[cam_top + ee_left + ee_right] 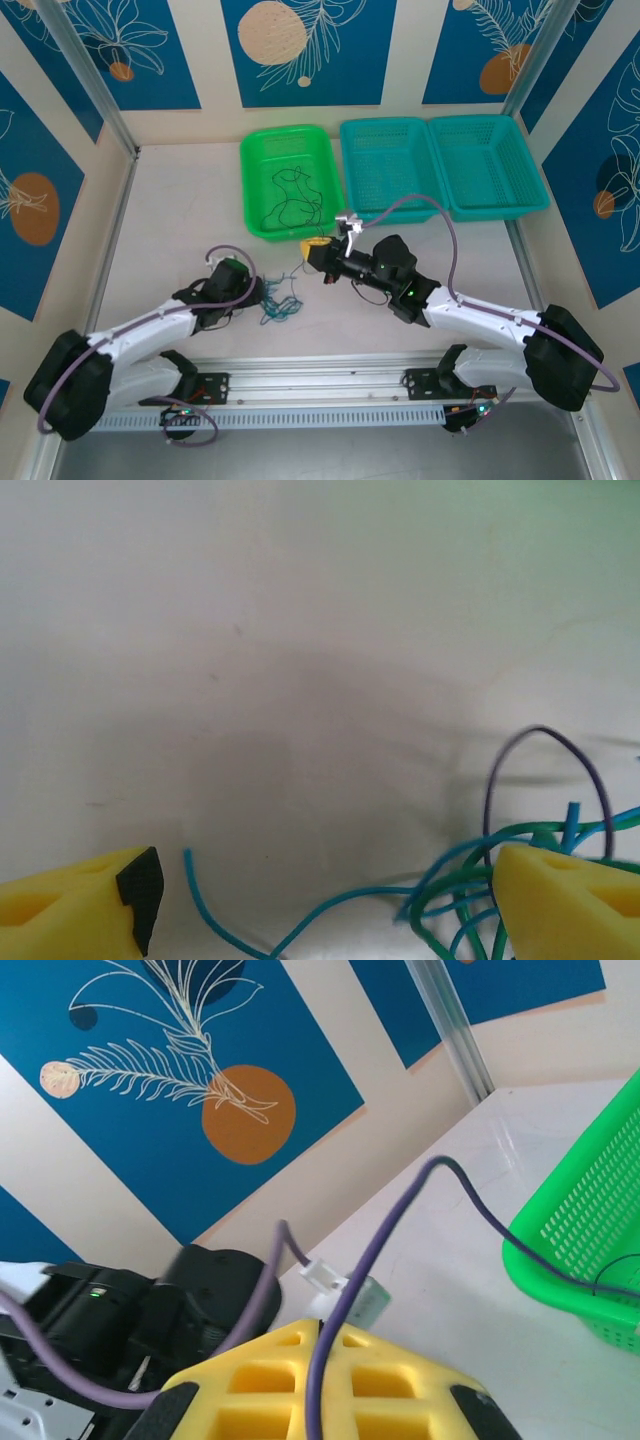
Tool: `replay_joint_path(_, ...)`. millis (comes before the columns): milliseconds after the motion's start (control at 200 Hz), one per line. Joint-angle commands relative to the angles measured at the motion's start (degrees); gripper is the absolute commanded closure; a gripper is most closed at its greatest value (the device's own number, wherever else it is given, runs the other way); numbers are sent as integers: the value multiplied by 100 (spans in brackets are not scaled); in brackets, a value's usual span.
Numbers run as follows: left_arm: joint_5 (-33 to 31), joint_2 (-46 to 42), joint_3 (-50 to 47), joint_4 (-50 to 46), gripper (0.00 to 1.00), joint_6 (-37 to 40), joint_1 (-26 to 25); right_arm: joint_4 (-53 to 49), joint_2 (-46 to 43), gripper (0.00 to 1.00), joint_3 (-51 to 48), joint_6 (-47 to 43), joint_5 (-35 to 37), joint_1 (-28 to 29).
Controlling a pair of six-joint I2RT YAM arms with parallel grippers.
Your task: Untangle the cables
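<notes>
From my station the pale white table takes up most of the overhead view, fenced by blue leaf-patterned wall panels. Two white-and-black arms reach in from the near edge. The left arm bends toward the middle, and the right arm stretches up and left toward the baskets.

Three perforated plastic baskets stand side by side along the far side: a bright green basket, then a first teal basket and a second teal basket to its right. The green one holds a few thin black curly wires (loose, as far as I can make out).

The right gripper sits just in front of the green basket's near rim. Its yellow fingers are closed, and a dark purple strand comes out of the seam between them. The strand arcs upward and drops toward the basket's rim.

The left gripper hangs low over the table with its yellow fingers spread wide, gripping nothing. The small tangle of blue and teal-green cables lies on the table between the two arms, just beside the left gripper. In the left wrist view it bunches against one finger, though I cannot tell whether it touches. A thin dark loop stands up out of the bunch, and one blue strand curls across the gap between the fingers
</notes>
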Motion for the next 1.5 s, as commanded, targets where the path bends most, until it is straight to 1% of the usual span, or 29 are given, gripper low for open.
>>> replay_joint_path(0, 917, 352, -94, 1328, 15, -166, 55, -77, -168, 100, 148, 112, -128, 34)
replay_joint_path(50, 1015, 515, -82, 1507, 16, -195, 54, -120, -174, 100, 156, 117, -122, 34)
replay_joint_path(95, 1074, 661, -73, 1615, 22, -203, 52, -164, -170, 100, 175, 139, -136, 37)
replay_joint_path(140, 1072, 803, -11, 1576, 33, -229, 47, -224, -190, 100, 186, 159, -109, 38)
replay_joint_path(215, 1010, 1024, 114, 1320, 57, -307, 51, -294, -236, 100, 189, 210, -20, 24)
replay_joint_path(265, 968, 1149, 176, 1170, 70, -367, 51, -347, -282, 100, 182, 268, 75, 11)
replay_joint_path(380, 972, 1299, 148, 1235, 92, -403, 60, -522, -459, 100, 125, 439, 283, -79)
replay_joint_path(430, 910, 1303, 147, 1206, 100, -410, 56, -700, -588, 100, 92, 567, 408, -172)
replay_joint_path(535, 652, 1223, 149, 998, 100, -412, 87, -1090, -1000, 100, -112, 851, 571, -535)
replay_joint_path(575, 542, 1167, 154, 871, 100, -416, 116, -1313, -1279, 100, -213, 973, 641, -717)
replay_joint_path(690, 251, 957, 143, 476, 100, -431, 261, -2389, -2184, 100, -434, 1480, 937, -1542)
replay_joint_path(775, 190, 739, 91, 323, 100, -421, 407, -3296, -3042, 100, -697, 2186, 901, -2583)
replay_joint_path(860, 148, 546, 76, 173, 100, -352, 583, -3844, -3902, 100, -955, 2633, 524, -3629)
replay_joint_path(900, 124, 463, 77, 90, 100, -292, 668, -4153, -4232, 100, -1015, 2776, 327, -4037)
replay_joint_path(995, 120, 300, 101, -112, 100, -198, 929, -4763, -4727, 100, -1037, 3032, -183, -5001)
replay_joint_path(1055, 96, 176, 136, -289, 100, -170, 1122, -5023, -4845, 100, -1002, 3135, -551, -5513)
replay_joint_path(1120, 81, 26, 160, -458, 100, -90, 1295, -5091, -4848, 100, -957, 3231, -1014, -6000)
replay_joint_path(1205, -142, -124, 239, -823, 100, -28, 1487, -5121, -4802, 100, -801, 3307, -1385, -6531)
replay_joint_path(1235, -255, -160, 272, -968, 100, -35, 1564, -5161, -4776, 100, -719, 3314, -1380, -6614)
replay_joint_path(1290, -472, -222, 309, -1242, 100, -107, 1743, -5328, -4693, 100, -506, 3265, -1157, -6627)
replay_joint_path(1360, -616, -319, 301, -1479, 100, -205, 2038, -5391, -4528, 100, -272, 3359, -1003, -6724)
replay_joint_path(1495, -644, -559, 222, -1594, 100, -261, 2641, -5149, -4105, 100, 62, 3583, -1152, -7014)
